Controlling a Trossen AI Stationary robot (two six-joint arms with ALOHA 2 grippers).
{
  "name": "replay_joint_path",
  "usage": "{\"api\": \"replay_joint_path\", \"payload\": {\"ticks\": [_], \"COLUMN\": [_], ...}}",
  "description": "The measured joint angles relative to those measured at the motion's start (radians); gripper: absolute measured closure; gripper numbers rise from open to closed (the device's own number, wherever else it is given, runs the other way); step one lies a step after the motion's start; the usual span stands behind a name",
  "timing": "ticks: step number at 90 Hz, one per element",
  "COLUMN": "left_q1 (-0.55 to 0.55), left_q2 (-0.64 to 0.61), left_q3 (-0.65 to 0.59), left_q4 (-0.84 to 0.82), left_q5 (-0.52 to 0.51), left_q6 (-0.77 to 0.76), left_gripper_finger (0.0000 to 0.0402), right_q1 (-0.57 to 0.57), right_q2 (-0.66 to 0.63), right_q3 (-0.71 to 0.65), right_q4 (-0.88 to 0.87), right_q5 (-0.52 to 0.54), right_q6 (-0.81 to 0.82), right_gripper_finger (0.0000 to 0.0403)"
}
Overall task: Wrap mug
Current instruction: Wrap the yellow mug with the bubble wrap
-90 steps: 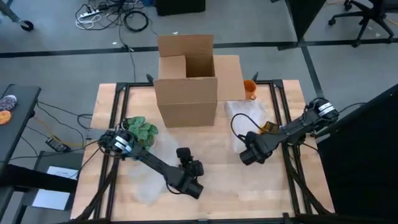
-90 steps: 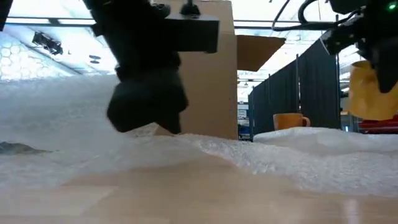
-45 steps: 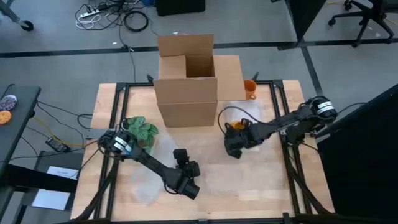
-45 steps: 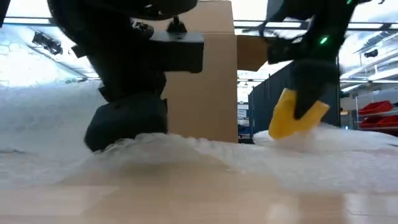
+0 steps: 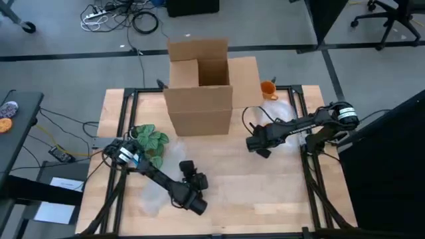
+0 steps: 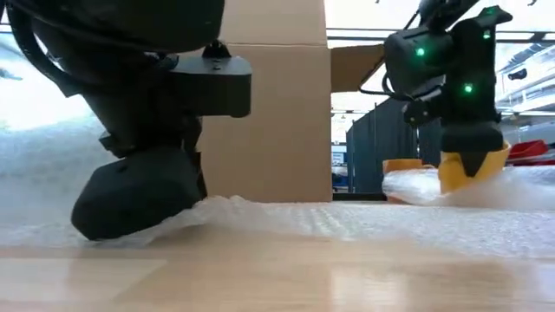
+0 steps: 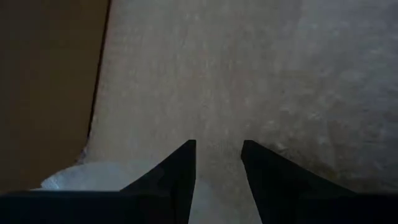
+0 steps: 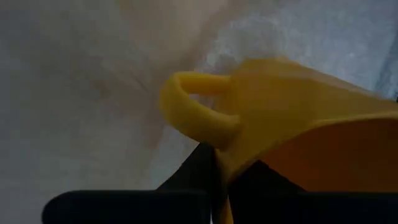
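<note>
While the right gripper (image 8: 224,180) pinches the rim of a yellow mug (image 8: 292,118), its fingers shut on the wall with the handle sticking out to one side, it holds the mug low over the bubble wrap (image 6: 364,221) just right of the cardboard box (image 5: 199,86). The left gripper (image 7: 217,168) sits near the table's front edge, fingers a little apart with nothing between them, its tips pressed down on the wrap. An orange mug (image 5: 267,90) stands farther back, beside the box, and a green plant (image 5: 149,139) lies on the left side of the table (image 5: 279,192).

The rim pinch looks thin, so the mug could twist or slip as it is set down. Since the wrap is light and rumpled, it could also slide or bunch under the mug if the left gripper lets it go.
</note>
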Motion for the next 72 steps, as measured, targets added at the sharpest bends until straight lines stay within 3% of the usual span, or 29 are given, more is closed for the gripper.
{"api": "replay_joint_path", "payload": {"ticks": [23,49,72], "left_q1": [-0.004,-0.004,-0.008], "left_q2": [0.001,0.000,-0.008], "left_q3": [0.000,-0.001,0.007], "left_q4": [-0.002,0.000,-0.009], "left_q5": [0.004,0.004,0.016], "left_q6": [0.000,0.009,0.035], "left_gripper_finger": [0.0280,0.0280,0.0280], "right_q1": [0.024,0.031,0.033], "right_q2": [-0.002,-0.002,0.001], "right_q3": [-0.016,0.000,0.067], "right_q4": [0.074,0.288,0.545], "right_q5": [0.000,0.060,0.000], "right_q6": [-0.011,-0.114,-0.257], "right_gripper_finger": [0.0403,0.0402,0.0403]}}
